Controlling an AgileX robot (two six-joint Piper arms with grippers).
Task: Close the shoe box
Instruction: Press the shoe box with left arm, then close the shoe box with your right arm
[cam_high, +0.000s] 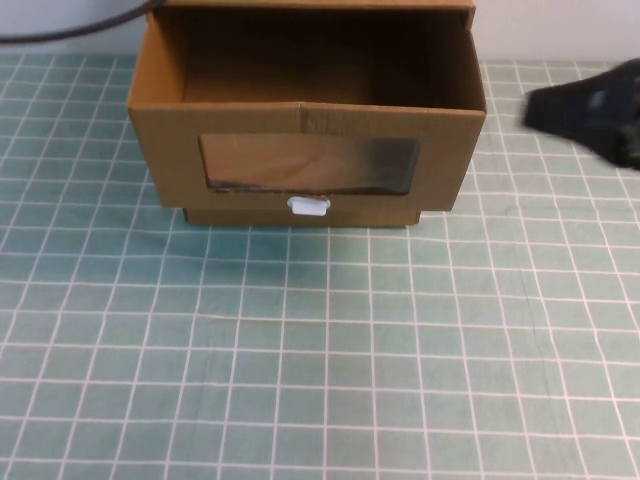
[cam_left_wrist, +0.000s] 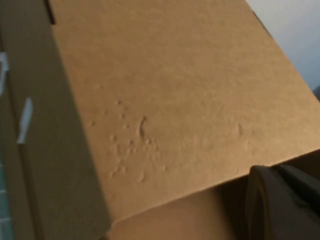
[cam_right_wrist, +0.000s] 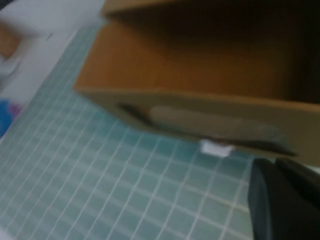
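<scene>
Cardboard, brown and matte, makes up the shoe box (cam_high: 305, 150), which sits in the upper middle of the high view on the tabletop (cam_high: 320, 360). Its drawer is pulled out toward the camera, open top showing a dark interior. Its long axis runs left to right, and the front faces the lower edge of the frame, with a wide clear window (cam_high: 308, 163) and a small white pull tab (cam_high: 308, 206) just below it. The tabletop is a green mat with a white grid. The right gripper (cam_high: 590, 110) is a dark blurred shape at the upper right, apart from the box; whether it is open cannot be told. Only the left wrist view shows the left gripper (cam_left_wrist: 282, 202), a dark part beside a dimpled cardboard panel; its opening cannot be told either.
</scene>
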